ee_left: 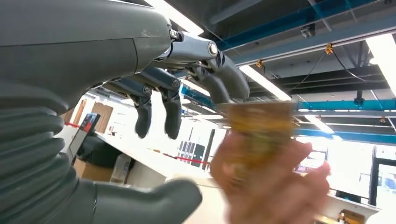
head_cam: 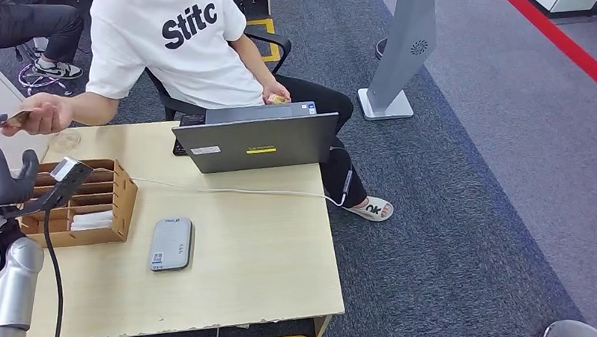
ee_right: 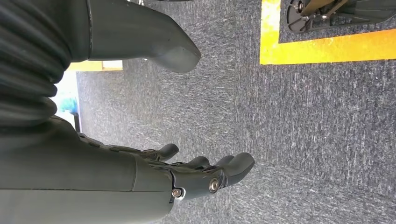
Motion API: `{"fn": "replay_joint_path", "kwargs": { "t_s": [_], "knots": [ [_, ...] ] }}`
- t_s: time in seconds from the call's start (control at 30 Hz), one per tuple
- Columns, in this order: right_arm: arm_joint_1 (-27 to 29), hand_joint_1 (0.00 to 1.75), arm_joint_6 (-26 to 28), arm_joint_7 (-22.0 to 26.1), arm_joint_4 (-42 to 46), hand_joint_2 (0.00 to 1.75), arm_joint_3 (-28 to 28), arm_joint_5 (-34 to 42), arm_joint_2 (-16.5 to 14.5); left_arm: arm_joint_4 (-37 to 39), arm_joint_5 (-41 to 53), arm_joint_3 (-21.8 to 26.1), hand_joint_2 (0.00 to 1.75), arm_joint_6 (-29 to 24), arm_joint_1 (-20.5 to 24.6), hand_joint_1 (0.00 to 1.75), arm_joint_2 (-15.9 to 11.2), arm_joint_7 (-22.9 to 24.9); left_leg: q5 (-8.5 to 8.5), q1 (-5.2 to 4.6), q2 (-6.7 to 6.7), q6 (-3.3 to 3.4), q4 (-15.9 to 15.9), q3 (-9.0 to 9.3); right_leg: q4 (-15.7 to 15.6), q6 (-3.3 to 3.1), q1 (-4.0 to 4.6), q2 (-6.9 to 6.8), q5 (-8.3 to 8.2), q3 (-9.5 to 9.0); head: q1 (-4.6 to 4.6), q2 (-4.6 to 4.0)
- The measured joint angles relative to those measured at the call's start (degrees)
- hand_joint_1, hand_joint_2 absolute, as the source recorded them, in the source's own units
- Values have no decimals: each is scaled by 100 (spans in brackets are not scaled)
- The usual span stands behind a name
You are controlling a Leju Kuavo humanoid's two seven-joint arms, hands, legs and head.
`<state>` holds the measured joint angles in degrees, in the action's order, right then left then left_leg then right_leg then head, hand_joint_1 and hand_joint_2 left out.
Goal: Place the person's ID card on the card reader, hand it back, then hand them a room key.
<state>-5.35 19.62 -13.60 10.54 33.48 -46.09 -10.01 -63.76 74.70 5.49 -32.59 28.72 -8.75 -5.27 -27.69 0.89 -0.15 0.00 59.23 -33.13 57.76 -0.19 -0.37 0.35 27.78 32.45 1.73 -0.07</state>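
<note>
A seated person in a white shirt reaches a hand [head_cam: 42,114] over the table's far left corner, pinching a yellowish card [head_cam: 16,119]. My left hand [head_cam: 1,175] is raised just under it, fingers apart and nothing between them. In the left wrist view the blurred card [ee_left: 262,128], held by the person's fingers, sits right at my left hand's [ee_left: 154,93] fingertips [ee_left: 231,84]; contact is unclear. The grey card reader [head_cam: 171,243] lies flat on the table. A wooden slotted box [head_cam: 122,200] holds white cards [head_cam: 91,220]. My right hand [ee_right: 187,175] hangs over carpet, fingers loosely apart, holding nothing.
A grey laptop [head_cam: 255,141] stands at the table's [head_cam: 262,265] far edge, with a white cable [head_cam: 227,190] running across the top. The person's other hand [head_cam: 277,93] holds a small yellow item. A grey floor stand [head_cam: 400,56] is beyond, on the right.
</note>
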Motion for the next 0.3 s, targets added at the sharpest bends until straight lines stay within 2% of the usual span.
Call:
{"fn": "replay_joint_path", "kwargs": {
  "t_s": [0.07, 0.2, 0.3],
  "knots": [
    [0, 0, 1, 3, 0, 175, 0, 1, 0, -33, -79, 0, 175, -27, -66, 0, 27, -31, 0, 0, 0, 0, 0, 0, 0, 0, 0, 0, 0, 0, 0, 0],
    [27, 0, -7, 72, 0, 175, 45, 2, 0, -971, -846, 0, 175, -296, -1037, 0, 172, -522, -3, 0, 11, -2, -1, 0, 0, 1, 0, 11, 4, 3, 1, 0],
    [36, 0, -5, 82, 1, 175, 83, 5, 0, -1381, -1111, 3, 175, -385, -1467, 0, 237, -703, -6, 0, 11, -4, -2, -4, 0, 2, 0, 11, 6, 4, 1, 0]
  ]
}}
